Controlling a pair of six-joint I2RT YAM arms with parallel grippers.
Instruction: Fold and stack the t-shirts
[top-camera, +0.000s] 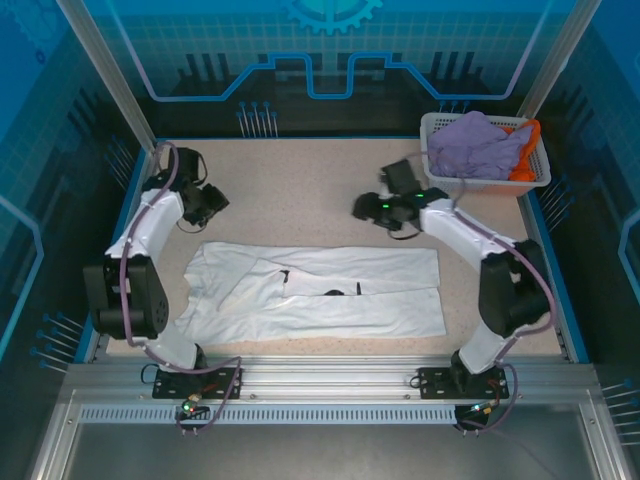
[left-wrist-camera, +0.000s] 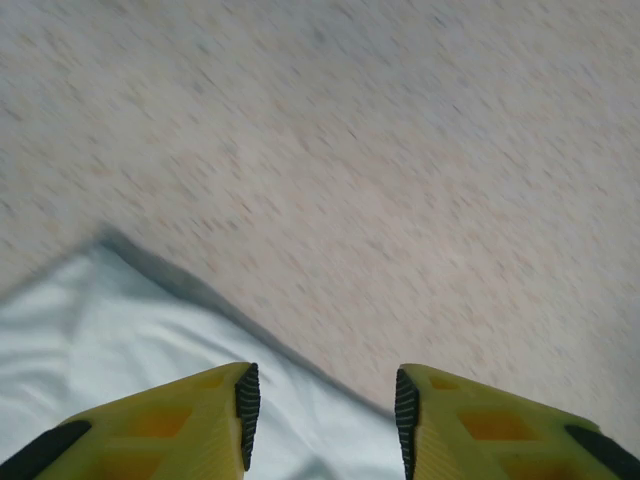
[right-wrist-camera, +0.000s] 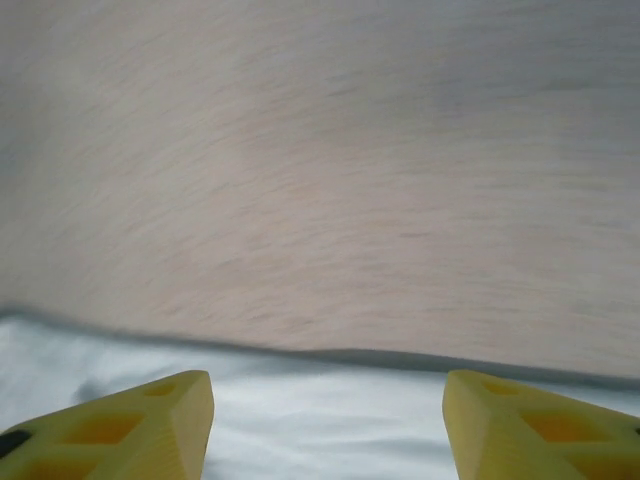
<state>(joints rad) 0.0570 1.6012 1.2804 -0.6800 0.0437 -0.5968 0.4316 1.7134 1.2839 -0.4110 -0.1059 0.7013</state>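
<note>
The left arm (top-camera: 150, 225) rises from its base and bends forward along the table's (top-camera: 300, 190) left side, with its wrist turned inward. The left gripper (left-wrist-camera: 322, 405) hangs over bare table just beyond the far left corner of the white shirt (top-camera: 320, 290). In its wrist view the yellow fingers (left-wrist-camera: 205, 420) stand apart with nothing between them. The shirt's corner shows below and to the left.

The right arm (top-camera: 460, 230) reaches forward and inward from the right. The right gripper (right-wrist-camera: 328, 425) sits past the shirt's far edge, nearer its right end. Its fingers are spread wider, also empty, and the shirt's edge runs across the bottom of that view. Both wrist views are blurred, so how high the fingertips sit above the table is hard to tell.

The white shirt lies flat as a long band across the near middle of the table, with small black marks near its centre. It touches neither gripper. A lavender shirt (top-camera: 478, 145) and an orange shirt (top-camera: 528, 150) are heaped in the basket (top-camera: 432, 128) at the far right corner, just beyond the right gripper.
</note>
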